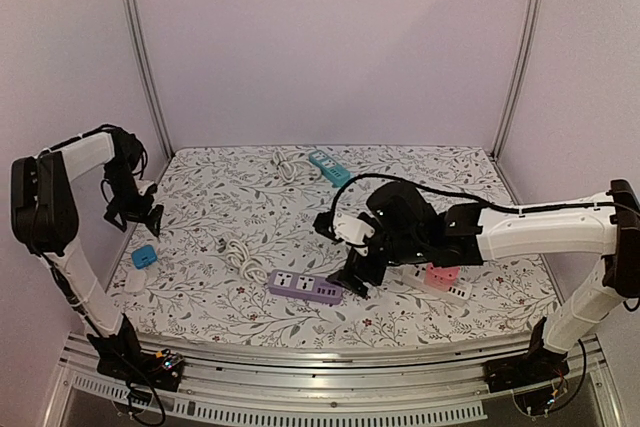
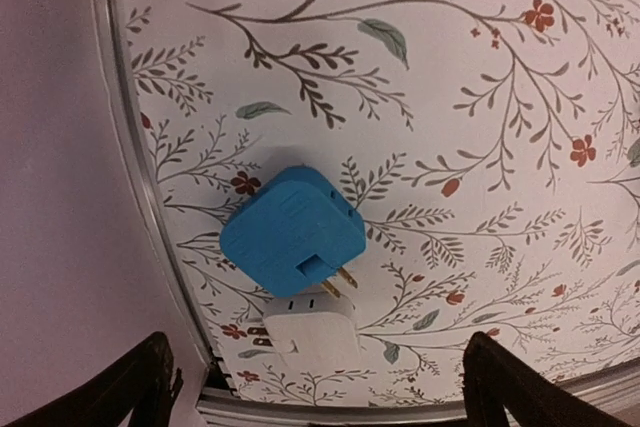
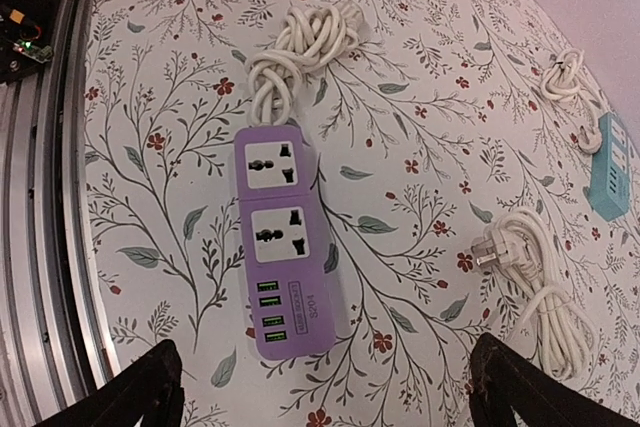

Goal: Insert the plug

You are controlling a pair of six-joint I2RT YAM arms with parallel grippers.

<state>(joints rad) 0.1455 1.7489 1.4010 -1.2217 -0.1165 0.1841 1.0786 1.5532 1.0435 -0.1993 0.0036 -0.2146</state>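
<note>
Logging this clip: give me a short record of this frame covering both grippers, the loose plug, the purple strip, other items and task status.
left gripper: open, empty, facing the blue adapter
right gripper: open, empty, facing the purple power strip
plug: lying loose, apart from the strip, its white cord coiled beside it
sockets: both empty
other items: white adapter next to the blue one; teal power strip farther off
task status: plug not yet inserted
</note>
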